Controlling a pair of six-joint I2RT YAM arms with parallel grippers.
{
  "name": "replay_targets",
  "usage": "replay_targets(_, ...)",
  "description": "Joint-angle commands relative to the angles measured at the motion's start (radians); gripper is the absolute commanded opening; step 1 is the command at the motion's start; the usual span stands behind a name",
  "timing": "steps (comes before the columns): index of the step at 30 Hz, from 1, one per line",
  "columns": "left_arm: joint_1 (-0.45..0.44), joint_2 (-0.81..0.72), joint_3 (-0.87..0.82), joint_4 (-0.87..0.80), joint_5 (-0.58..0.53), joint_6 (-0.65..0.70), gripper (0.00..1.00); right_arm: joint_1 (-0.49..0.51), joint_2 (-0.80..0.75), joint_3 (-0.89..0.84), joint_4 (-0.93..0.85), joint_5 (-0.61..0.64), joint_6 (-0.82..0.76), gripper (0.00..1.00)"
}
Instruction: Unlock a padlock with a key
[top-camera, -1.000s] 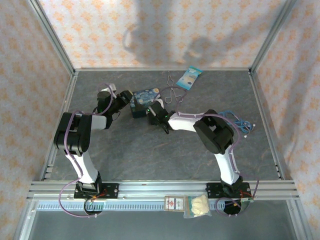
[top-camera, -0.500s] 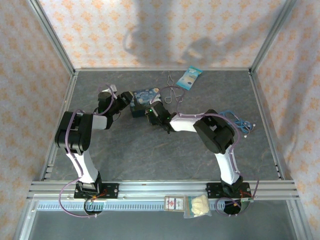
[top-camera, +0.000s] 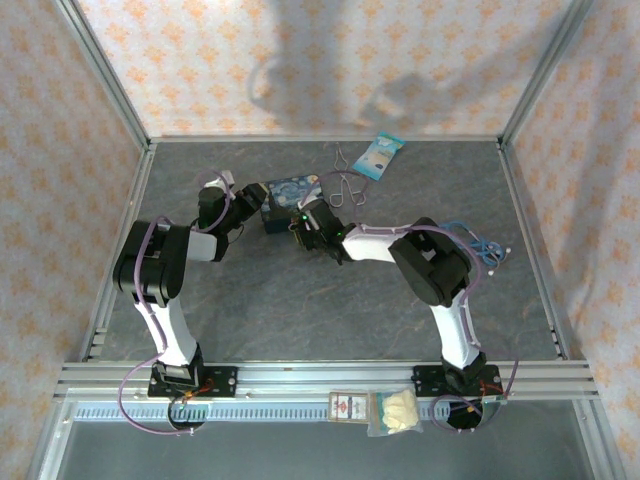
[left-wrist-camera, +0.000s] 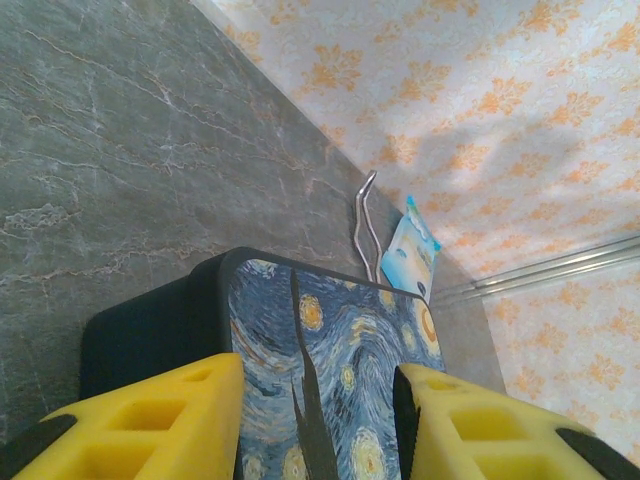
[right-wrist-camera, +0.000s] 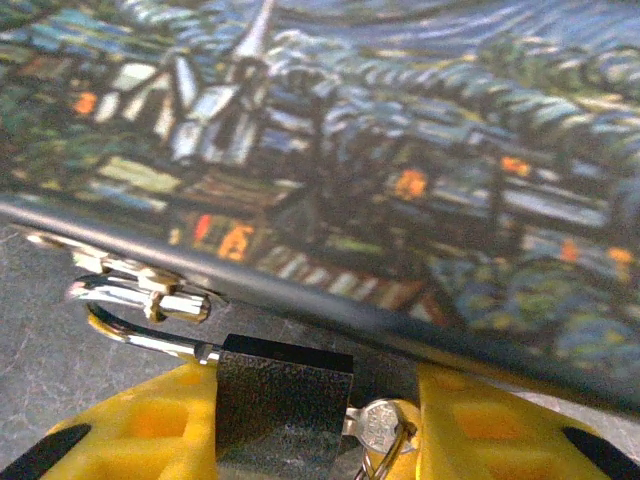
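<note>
Left arm (top-camera: 150, 275): base at lower left of the top view, elbow folded, forearm angled up-right toward centre. Left gripper (top-camera: 250, 203): yellow fingers (left-wrist-camera: 150, 420) partly apart at the bottom of the wrist view; clamping cannot be told.

Right arm (top-camera: 432, 268): base at lower right, elbow bent, forearm stretched left toward centre. Right gripper (right-wrist-camera: 315, 410): yellow fingers closed in on the small dark grey metal padlock (right-wrist-camera: 285, 400).

The padlock (right-wrist-camera: 285, 405) had a dark, matt, grainy metal body; the tin (left-wrist-camera: 340, 345) looked glossy, painted; the counter (left-wrist-camera: 120, 150) matt, veined grey.
</note>
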Motion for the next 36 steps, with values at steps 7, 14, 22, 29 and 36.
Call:
replay_targets(7,-0.024,0.008,0.011,-0.019,0.051,0.001,0.43,0.015,-0.073,-0.047,-0.080,-0.114,-0.198,0.24)
replay_targets(14,-0.002,-0.021,0.007,-0.047,0.050,0.019,0.43,0.015,-0.083,-0.054,-0.107,-0.101,-0.288,0.24)
replay_targets(22,0.073,-0.145,-0.111,-0.036,0.106,-0.015,0.48,0.014,-0.049,0.013,-0.119,-0.098,-0.341,0.24)
replay_targets(29,0.087,-0.362,-0.258,-0.197,0.056,0.066,0.56,0.013,-0.042,0.015,-0.126,-0.156,-0.235,0.24)
replay_targets(36,0.098,-0.451,-0.277,-0.290,0.083,0.091,0.59,0.010,-0.010,0.083,-0.236,-0.292,-0.153,0.24)
